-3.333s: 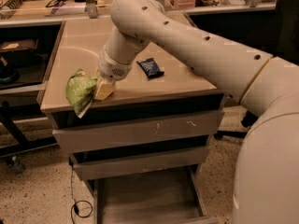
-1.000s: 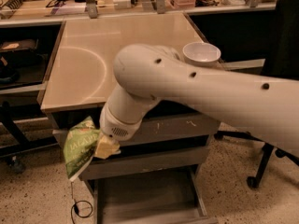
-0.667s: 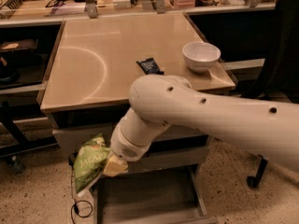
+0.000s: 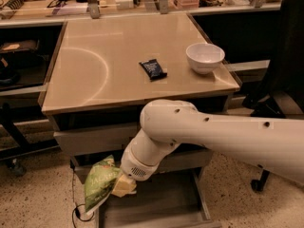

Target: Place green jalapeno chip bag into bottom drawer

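Observation:
My gripper (image 4: 122, 186) is shut on the green jalapeno chip bag (image 4: 98, 184), a crinkly bright green bag with white lettering. It holds the bag low, at the front left of the cabinet, just above the left edge of the bottom drawer (image 4: 156, 208). The bottom drawer is pulled out and its flat grey floor shows below my white arm (image 4: 213, 137). The bag hangs partly outside the drawer's left rail.
A small dark blue packet (image 4: 153, 69) and a white bowl (image 4: 205, 57) sit on the beige tabletop (image 4: 95, 75). Two shallower drawers (image 4: 90, 139) are shut above. A black chair (image 4: 280, 80) stands at the right. A cable (image 4: 76, 213) lies on the floor.
My gripper has carried the bag down from the tabletop's front left corner, past the upper drawers, to just above the open bottom drawer and slightly to the right.

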